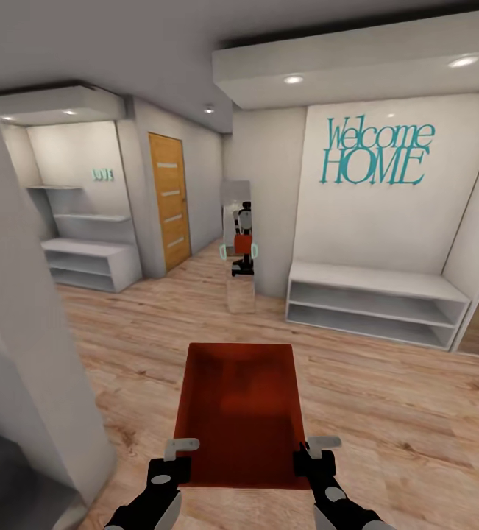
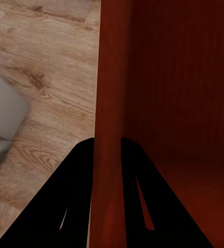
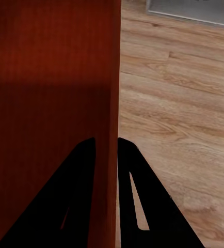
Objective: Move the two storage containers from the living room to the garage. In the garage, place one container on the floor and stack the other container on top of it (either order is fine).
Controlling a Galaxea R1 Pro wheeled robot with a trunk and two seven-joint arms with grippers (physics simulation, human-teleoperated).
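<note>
The storage container hangs above the wood plank floor, open top up, long axis running near to far. The left gripper and right gripper each pinch a side wall.

One orange-red storage container is an open box with nothing inside. It sits level, up above the light wood floor, held at its two near corners.
</note>
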